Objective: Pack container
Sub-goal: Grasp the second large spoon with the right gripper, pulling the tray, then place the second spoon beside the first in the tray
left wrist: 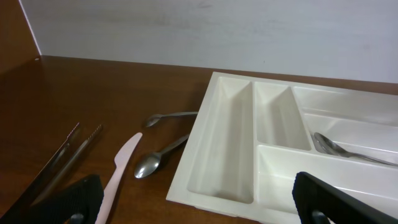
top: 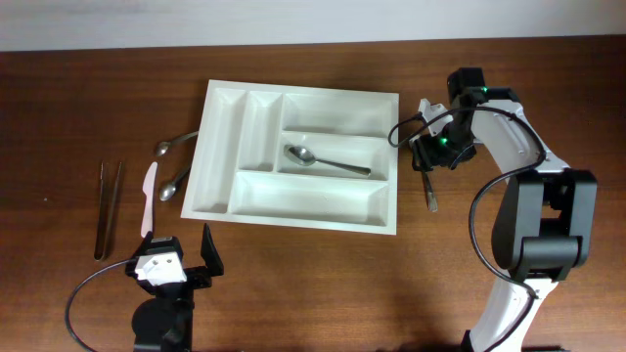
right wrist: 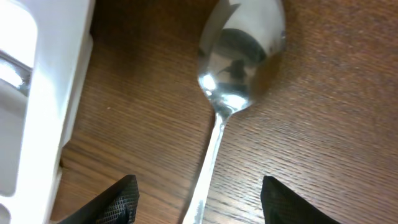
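Five compartments divide the large white rectangular plastic cutlery tray [top: 333,113], which lies mid-table on the brown wooden table [top: 313,284] in the overhead view. A silver metal spoon [top: 326,161] rests in its middle long compartment. The right gripper [top: 427,161] hangs just beside the tray's right edge, over a second silver spoon [top: 431,193] that lies on the wood outside the tray. The left gripper [top: 174,260] sits near the front table edge, below the tray's left corner and apart from it. Left of the tray lie an upper spoon [top: 176,145], a lower spoon [top: 174,183], a pale plastic knife [top: 148,200] and a dark thin pair [top: 108,210], perhaps chopsticks or tongs; it is too small to tell.

From the left wrist, the left gripper's dark fingers [left wrist: 68,202] are spread wide and released, holding nothing. The tray's near left corner [left wrist: 217,155] lies ahead of them, with the knife [left wrist: 121,168] and the lower spoon [left wrist: 155,163] to its left.

From the right wrist, the second spoon's bowl [right wrist: 242,56] fills the top, and its handle runs down between the right gripper's fingertips [right wrist: 112,199]. The jaws stand apart, clear of the handle on both sides. The tray's white wall [right wrist: 43,93] shows at the left edge.
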Robot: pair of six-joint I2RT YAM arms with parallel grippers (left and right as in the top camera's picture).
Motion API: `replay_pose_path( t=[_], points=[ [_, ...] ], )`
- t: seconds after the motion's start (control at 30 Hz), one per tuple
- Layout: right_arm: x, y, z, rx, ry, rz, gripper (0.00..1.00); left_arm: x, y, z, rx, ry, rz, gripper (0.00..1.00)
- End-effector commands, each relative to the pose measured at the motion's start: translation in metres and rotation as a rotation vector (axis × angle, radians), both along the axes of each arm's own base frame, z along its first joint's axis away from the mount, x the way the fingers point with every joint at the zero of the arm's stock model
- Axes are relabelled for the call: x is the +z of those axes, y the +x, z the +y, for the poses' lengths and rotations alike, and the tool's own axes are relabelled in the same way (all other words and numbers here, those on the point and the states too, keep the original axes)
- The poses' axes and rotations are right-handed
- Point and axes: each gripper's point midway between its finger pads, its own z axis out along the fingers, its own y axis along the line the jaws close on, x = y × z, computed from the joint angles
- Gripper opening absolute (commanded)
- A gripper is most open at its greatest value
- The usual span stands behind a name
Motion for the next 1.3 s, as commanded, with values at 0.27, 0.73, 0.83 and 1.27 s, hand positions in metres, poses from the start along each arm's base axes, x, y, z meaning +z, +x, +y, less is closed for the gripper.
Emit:
replay_pose_path(
  t=[0.27,0.73,0.83,1.27],
  points=[
    [-0.003,0.017,-0.013,0.002,-0.066,-0.063,0.66,-0.002,0.0,0.0,-0.008,0.018,0.001,0.99],
    [-0.047,0.01,-0.015,0.0,-0.064,0.023,0.42,-0.002,0.0,0.0,-0.008,0.018,0.001,0.99],
    [-0.048,0.01,-0.015,0.0,-0.064,0.024,0.28,-0.002,0.0,0.0,-0.008,0.018,0.001,0.99],
    [0.048,0.049,-0.017,-0.006,-0.078,-0.14,0.04,-0.002,0.0,0.0,-0.008,0.018,0.001,0.99]
  ],
)
